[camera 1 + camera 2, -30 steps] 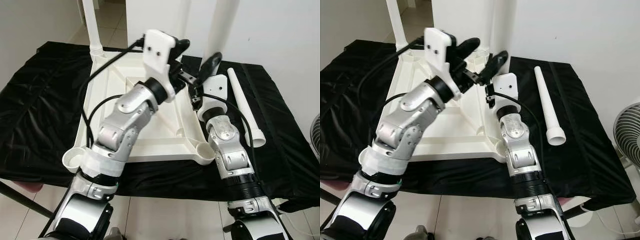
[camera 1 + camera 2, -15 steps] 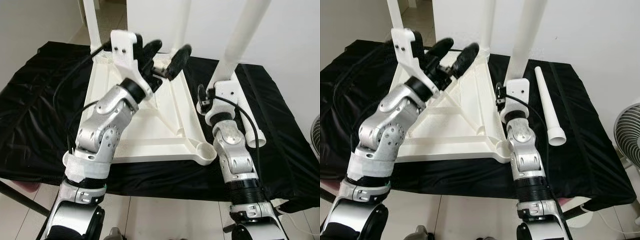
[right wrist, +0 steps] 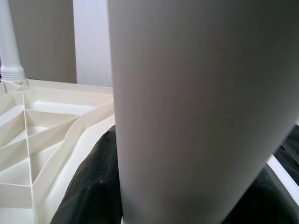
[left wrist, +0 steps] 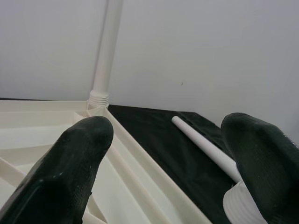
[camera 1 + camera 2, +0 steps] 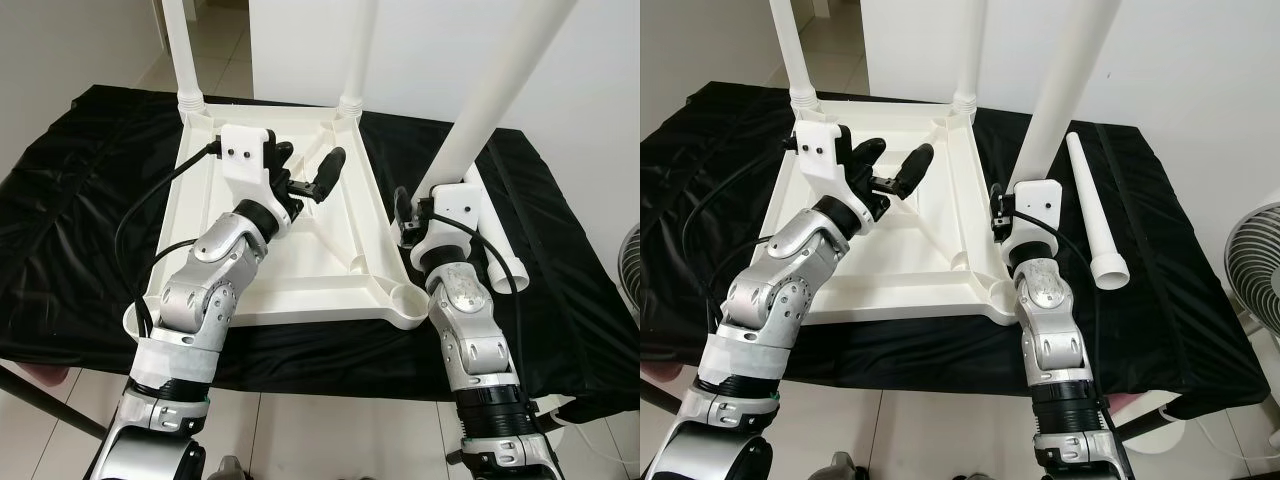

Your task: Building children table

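The white children's table top lies upside down on a black cloth. Two white legs stand in its far corners, one at the left and one at the right. My right gripper is shut on a third leg, which slants up and to the right beside the table top's right edge. A fourth leg lies loose on the cloth at the right. My left gripper hovers open over the ribbed underside with nothing between its fingers.
The near-right corner socket and the near-left one are open cups. The black cloth covers the work table out to its edges. A fan stands at the far right, and a white wall rises behind.
My left gripper has drawn back from beside the right gripper, moving left and down over the table top. The right arm has pulled back with the leg, which now leans to the right.
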Controlling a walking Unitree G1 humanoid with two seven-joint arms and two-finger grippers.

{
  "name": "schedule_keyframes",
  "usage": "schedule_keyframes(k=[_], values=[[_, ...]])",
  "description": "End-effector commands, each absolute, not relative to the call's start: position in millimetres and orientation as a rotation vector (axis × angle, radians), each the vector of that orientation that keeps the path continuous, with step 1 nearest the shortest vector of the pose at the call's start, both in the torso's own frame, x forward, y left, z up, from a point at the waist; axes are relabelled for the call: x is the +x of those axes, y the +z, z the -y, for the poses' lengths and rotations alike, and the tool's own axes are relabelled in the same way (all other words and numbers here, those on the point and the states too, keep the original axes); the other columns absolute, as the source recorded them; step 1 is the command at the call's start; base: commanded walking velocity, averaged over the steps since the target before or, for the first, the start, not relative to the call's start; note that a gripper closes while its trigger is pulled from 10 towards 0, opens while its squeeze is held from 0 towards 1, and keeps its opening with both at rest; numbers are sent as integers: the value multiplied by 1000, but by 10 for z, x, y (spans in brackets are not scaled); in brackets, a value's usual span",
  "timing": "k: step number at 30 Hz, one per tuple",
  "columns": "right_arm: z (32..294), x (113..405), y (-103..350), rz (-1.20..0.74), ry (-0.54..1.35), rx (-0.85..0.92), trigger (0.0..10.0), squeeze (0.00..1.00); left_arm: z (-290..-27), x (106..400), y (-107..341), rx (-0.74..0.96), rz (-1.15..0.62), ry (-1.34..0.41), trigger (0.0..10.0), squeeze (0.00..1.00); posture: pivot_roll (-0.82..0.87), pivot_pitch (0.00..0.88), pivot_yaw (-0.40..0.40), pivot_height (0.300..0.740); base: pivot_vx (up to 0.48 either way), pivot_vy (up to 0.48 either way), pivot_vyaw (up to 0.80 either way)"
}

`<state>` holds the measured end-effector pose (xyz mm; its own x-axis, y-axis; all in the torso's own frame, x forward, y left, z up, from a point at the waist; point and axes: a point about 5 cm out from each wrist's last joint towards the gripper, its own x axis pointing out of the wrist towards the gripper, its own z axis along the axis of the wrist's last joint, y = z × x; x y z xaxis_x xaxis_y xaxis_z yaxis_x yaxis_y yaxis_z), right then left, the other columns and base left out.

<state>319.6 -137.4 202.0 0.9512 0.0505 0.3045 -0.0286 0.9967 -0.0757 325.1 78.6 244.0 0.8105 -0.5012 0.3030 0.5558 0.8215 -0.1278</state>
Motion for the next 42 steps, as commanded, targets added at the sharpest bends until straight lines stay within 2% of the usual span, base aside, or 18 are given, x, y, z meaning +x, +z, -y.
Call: schedule_keyframes(k=[1, 16, 21, 24, 42], values=[[1383, 3144, 2049, 345, 62, -60, 10000, 0, -802, 3247, 2281, -146, 221, -534, 10000, 0, 108, 35, -27, 740, 0, 0, 0], [1422, 3113, 1980, 317, 47, -48, 10000, 0, -778, 3050, 2031, 58, 229, -603, 10000, 0, 114, 59, -40, 740, 0, 0, 0], [1400, 3166, 1937, 289, 50, -57, 10000, 0, -766, 2979, 1955, 72, 226, -617, 10000, 0, 107, 68, -50, 740, 0, 0, 0], [1405, 3188, 1914, 273, 56, -67, 10000, 0, -767, 2837, 1826, 99, 224, -669, 10000, 0, 113, 64, -51, 740, 0, 0, 0], [1269, 3106, 1795, 241, 122, -59, 10000, 0, -708, 2562, 1710, 153, 182, -928, 10000, 0, 123, 56, -44, 740, 0, 0, 0]])
